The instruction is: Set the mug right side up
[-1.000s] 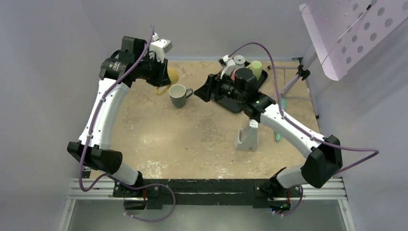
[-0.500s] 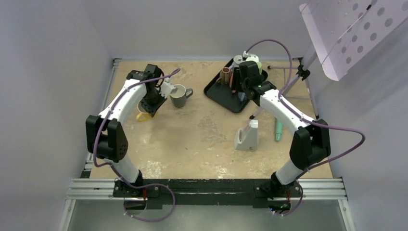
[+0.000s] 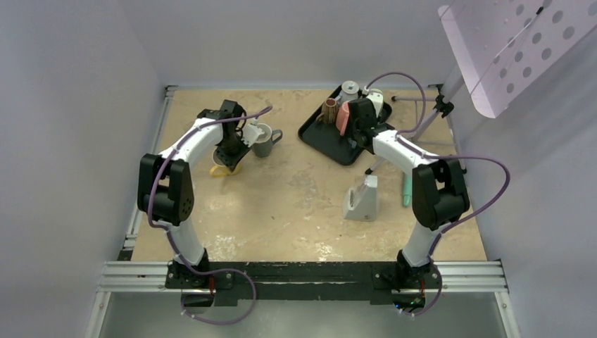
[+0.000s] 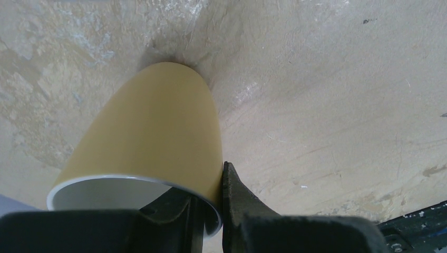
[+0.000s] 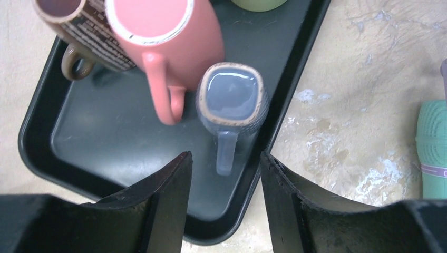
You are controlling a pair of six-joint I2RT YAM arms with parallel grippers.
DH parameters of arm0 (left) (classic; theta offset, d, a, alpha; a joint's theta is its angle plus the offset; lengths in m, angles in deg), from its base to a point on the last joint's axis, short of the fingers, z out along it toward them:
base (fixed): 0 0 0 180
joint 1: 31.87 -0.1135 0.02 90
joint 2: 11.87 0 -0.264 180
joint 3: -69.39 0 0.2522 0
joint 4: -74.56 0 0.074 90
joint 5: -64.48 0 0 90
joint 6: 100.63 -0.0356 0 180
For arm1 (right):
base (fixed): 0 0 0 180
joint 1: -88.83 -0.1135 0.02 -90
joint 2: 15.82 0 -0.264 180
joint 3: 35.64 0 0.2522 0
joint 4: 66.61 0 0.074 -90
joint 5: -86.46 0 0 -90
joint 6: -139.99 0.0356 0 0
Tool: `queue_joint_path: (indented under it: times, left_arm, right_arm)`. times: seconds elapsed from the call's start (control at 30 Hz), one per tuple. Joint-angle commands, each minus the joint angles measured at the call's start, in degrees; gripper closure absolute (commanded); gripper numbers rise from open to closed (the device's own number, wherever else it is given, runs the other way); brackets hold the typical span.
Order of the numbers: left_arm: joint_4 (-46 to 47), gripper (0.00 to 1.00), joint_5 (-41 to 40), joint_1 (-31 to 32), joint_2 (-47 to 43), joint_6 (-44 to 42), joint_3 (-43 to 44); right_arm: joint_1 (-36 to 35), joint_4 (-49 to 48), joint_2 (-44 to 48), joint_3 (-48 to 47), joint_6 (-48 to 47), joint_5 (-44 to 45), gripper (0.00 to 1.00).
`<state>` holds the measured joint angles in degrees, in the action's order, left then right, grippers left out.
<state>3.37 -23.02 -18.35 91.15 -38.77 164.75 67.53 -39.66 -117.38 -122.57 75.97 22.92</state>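
My left gripper point(image 4: 213, 200) is shut on the rim of a yellow mug point(image 4: 153, 132), one finger inside its white interior and one outside. The mug leans with its mouth toward the wrist camera and its base on the tabletop. In the top view the yellow mug point(image 3: 224, 169) shows under the left gripper point(image 3: 229, 149), just left of an upright grey mug point(image 3: 262, 139). My right gripper point(image 5: 225, 154) hangs open over the black tray point(image 5: 89, 142). Just ahead of its tips an upside-down blue-grey mug point(image 5: 232, 97) points its handle at the gap.
On the tray also stand an upside-down pink mug point(image 5: 168, 37), a brown patterned mug point(image 5: 84, 26) and a green mug point(image 5: 258, 4). A grey wedge stand point(image 3: 362, 198) and a green tool point(image 3: 407, 190) lie right of centre. A tripod point(image 3: 440, 105) stands at the back right.
The left arm has swung down from the back and brought the yellow mug to the table left of the grey mug. The right arm has moved over the tray and its jaws have narrowed.
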Motion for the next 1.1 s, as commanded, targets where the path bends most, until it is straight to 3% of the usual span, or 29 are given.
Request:
queue_joint_path:
  times: [0.0,0.1,0.4,0.47,0.53,0.67,0.7,0.9,1.07]
  left_arm:
    - [3.3,1.0,0.4,-0.2,0.9,-2.2,-0.8]
    - [4.3,0.95,0.6,-0.2,0.8,-2.3,-2.0]
    - [0.6,0.59,1.4,-0.2,-1.5,-2.3,0.2]
    - [-0.6,0.56,2.2,-0.2,-3.1,-2.3,1.5]
    - [-2.2,0.55,3.3,-0.2,-4.1,-2.1,3.0]
    - [-5.2,0.51,4.7,-0.2,-6.2,-1.5,5.4]
    - [-5.8,0.49,4.8,-0.2,-6.8,-1.3,5.8]
    - [-8.6,0.4,8.0,-0.2,-12.0,1.1,9.3]
    - [-10.4,0.31,20.1,-0.2,-15.5,6.9,15.1]
  right_arm:
    - [1.7,-5.5,-0.3,0.6,2.5,0.2,0.47]
    - [2.0,-6.3,-2.2,-0.2,2.1,-0.6,0.48]
    - [2.0,-4.2,-6.5,-1.6,6.4,0.0,0.53]
    - [2.0,-4.4,-7.5,-1.7,6.2,0.6,0.56]
    - [2.0,-4.3,-8.3,-2.4,5.7,1.1,0.65]
    - [2.0,-3.6,-9.4,-3.5,4.8,0.8,0.97]
    - [2.0,-3.5,-9.3,-3.5,4.9,0.7,1.0]
    - [2.0,-5.7,-1.9,0.6,5.0,-2.6,1.0]
    - [1.9,-10.5,11.0,5.7,2.0,-9.3,1.0]
